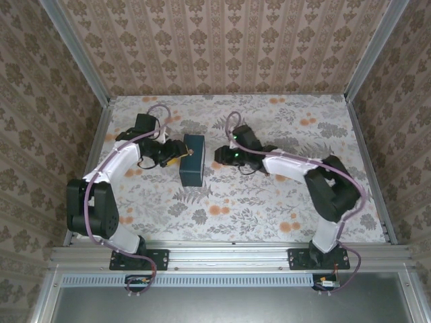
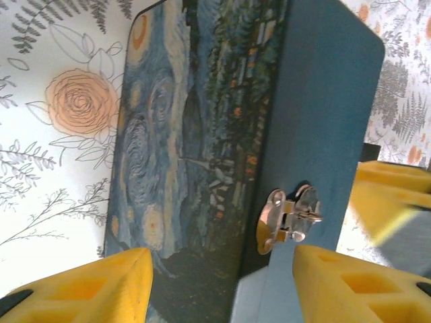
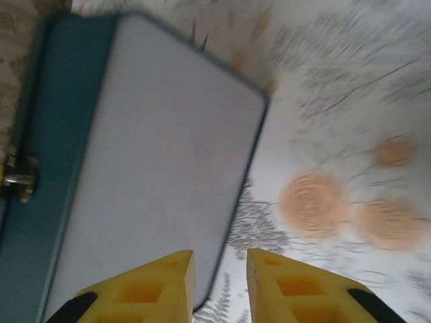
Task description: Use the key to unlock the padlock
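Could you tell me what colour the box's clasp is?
Silver clasp on the box; see left wrist view.

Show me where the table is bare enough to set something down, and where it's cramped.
Widest bare patch: the table between the box and the arm bases. Also free: the far right corner behind the right arm, and the strip along the back wall. Crowded: the middle, where the left gripper and right gripper flank the box.

No text, label, brand, number or sign is legible on any surface. The box (image 2: 182, 155) face bears only a swirling painted picture, without lettering.
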Robot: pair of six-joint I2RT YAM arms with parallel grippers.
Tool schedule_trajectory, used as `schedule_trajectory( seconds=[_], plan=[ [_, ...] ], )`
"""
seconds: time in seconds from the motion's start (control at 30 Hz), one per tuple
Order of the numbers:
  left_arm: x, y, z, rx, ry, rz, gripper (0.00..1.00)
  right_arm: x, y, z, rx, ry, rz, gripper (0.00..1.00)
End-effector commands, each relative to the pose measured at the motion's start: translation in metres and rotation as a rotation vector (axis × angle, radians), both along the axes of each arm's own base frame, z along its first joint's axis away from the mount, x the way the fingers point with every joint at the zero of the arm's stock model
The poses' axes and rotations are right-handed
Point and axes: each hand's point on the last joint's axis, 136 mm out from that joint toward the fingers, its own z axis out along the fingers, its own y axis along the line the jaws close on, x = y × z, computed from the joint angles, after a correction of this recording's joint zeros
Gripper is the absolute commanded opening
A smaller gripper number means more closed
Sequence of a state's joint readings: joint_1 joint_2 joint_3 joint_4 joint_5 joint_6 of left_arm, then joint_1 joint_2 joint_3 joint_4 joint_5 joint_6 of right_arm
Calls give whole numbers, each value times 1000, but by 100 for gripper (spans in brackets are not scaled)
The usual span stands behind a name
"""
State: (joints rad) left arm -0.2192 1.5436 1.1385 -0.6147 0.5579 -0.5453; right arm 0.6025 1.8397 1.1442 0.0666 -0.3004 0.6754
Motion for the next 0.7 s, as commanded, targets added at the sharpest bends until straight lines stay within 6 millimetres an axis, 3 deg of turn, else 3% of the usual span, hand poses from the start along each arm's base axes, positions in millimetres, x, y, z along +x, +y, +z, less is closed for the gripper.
schedule_trajectory(
  seconds=[0.0, 0.27, 0.43, 0.53, 0.67],
  plan=[
    [-1, -12, 5, -65, -5, -22, 57, 4, 44, 19, 153, 8, 48, 26],
    [2, -20, 10, -93, -16, -9, 56, 13, 91, 17, 196, 37, 78, 29],
    [8, -13, 28, -36, -73, 23, 56, 16, 109, 4, 192, 70, 74, 29],
    [12, -18, 40, -30, -100, 12, 56, 14, 111, -9, 169, 95, 75, 30],
    [12, -36, 37, -12, -78, -31, 56, 14, 91, -21, 102, 101, 40, 30]
  ],
)
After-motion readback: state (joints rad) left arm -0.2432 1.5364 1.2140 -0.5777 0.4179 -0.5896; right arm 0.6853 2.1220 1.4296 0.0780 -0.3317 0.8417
